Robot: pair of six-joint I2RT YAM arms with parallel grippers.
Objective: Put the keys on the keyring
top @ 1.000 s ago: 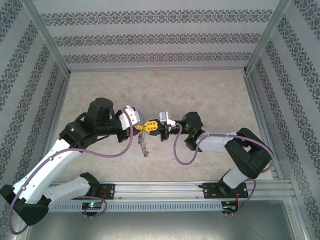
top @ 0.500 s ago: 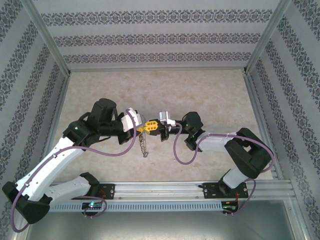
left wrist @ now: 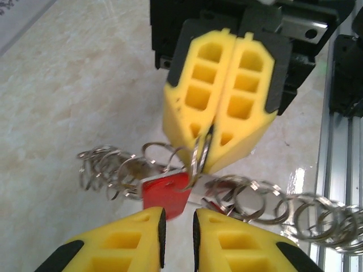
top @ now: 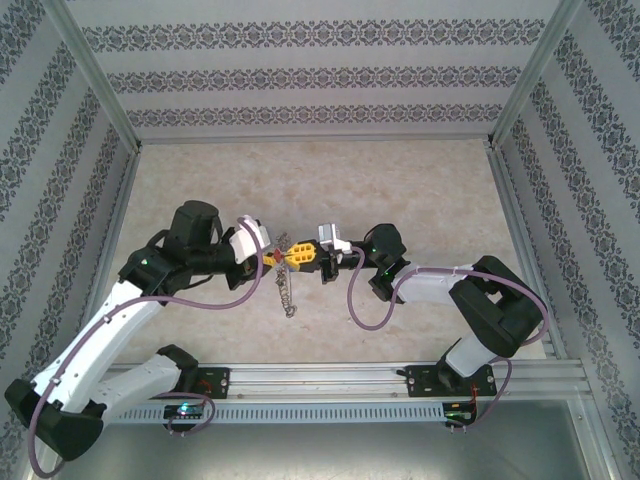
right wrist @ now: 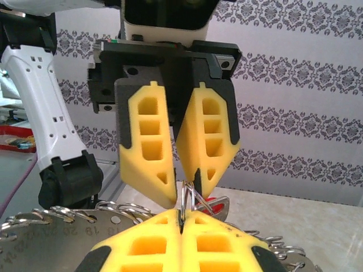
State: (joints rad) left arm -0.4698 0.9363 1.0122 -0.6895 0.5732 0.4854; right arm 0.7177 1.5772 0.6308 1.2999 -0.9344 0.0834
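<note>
Setting: beige, marble-patterned table (top: 420, 190) with a soft sheen, boxed in by wallpapered walls (top: 300, 75) striped with dark ornament.
Left gripper (left wrist: 178, 218): your yellow foam fingers, moulded with square pockets, stand a narrow gap apart. You cannot tell whether they touch anything.
Right gripper (right wrist: 181, 220): its pads are pressed together, pinching one thin wire ring of the keyring (left wrist: 255, 198). In the top view it meets the left one tip to tip at mid-frame.
Keyring: a flat silvery metal plate with split rings threaded along its rim. In the left wrist view it runs from left to right edge just past your fingertips. In the top view it dangles below the two grippers, and you cannot tell whether its end touches the table.
Red key (left wrist: 164, 192): its flat red plastic head sits among the rings below the pinched ring, one corner right at the gap of the left fingers.
Room: you have wide bare table toward the top of the top view and out to both sides of the grippers.
Edges: a ridged aluminium rail (top: 400, 378) closes the lower edge, and metal posts (top: 95, 75) run up the left and right corners.
</note>
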